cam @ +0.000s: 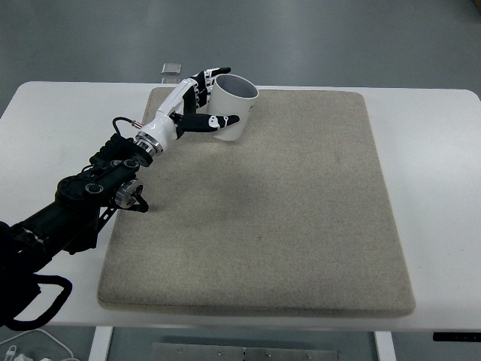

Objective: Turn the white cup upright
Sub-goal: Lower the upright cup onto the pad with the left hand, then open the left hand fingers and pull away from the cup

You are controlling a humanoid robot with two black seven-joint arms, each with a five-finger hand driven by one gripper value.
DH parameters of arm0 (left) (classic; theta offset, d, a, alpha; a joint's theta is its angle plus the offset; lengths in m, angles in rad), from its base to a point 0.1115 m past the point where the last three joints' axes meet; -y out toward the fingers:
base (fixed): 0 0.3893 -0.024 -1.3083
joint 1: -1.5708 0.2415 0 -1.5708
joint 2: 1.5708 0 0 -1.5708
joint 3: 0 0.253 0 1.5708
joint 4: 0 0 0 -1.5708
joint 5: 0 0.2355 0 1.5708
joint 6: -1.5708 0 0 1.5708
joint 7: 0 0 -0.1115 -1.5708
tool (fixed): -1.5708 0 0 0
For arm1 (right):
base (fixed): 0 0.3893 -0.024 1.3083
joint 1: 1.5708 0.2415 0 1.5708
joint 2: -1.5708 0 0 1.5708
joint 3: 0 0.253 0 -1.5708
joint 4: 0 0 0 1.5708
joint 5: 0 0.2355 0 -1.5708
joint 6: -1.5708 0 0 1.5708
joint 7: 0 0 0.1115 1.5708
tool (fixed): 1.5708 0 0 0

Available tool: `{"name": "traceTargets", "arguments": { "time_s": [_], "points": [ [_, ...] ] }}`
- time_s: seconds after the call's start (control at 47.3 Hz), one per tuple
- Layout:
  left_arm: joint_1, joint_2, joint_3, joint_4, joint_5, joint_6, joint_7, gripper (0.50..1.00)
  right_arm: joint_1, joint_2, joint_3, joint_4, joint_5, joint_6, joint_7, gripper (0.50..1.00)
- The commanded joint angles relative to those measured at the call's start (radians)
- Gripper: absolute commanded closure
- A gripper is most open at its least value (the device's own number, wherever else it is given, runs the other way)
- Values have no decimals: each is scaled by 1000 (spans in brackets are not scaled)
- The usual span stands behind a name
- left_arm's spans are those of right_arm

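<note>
The left hand (197, 101) has its fingers wrapped around the white cup (231, 105), held mouth-up above the mat (301, 226).

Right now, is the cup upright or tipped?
Upright: the cup's open mouth faces up, base off the mat, left hand gripping it.

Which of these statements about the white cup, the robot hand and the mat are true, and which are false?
1. The white cup is held in the air with its opening up. True.
2. The left hand has its fingers around the cup. True.
3. The cup is at the middle of the beige mat. False: it is near the mat's far left corner.
4. The right arm reaches over the mat. False: no right arm shows.
5. The mat lies on a white table. True.
</note>
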Motion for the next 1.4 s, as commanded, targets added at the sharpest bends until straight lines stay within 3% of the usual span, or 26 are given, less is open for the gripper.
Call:
{"name": "traceTargets", "arguments": {
  "time_s": [0.0,0.127,0.275,0.38,0.444,0.507,0.571,0.655,0.93,1.374],
  "points": [
    [2,0,14,5,-2,4,0,913,0,0,0,0,0,0,0,570],
    [2,0,17,5,-2,6,0,879,0,0,-2,0,0,0,0,570],
    [3,0,17,5,-2,6,0,772,0,0,0,-1,0,0,0,572],
    [3,0,19,5,0,6,0,729,0,0,0,0,0,0,0,572],
    [3,0,17,5,-2,6,0,652,-1,0,0,0,0,0,0,570],
    [3,0,17,5,-2,6,0,634,0,0,0,0,0,0,0,570],
    [3,0,17,5,-3,6,0,570,0,0,-2,0,0,0,0,572],
    [3,0,17,5,-5,6,0,540,0,0,0,0,0,0,0,570],
    [3,0,17,5,-10,6,0,510,0,0,0,0,0,0,0,570],
    [2,0,15,2,-14,9,0,508,-1,0,0,0,0,0,0,570]
  ]
}}
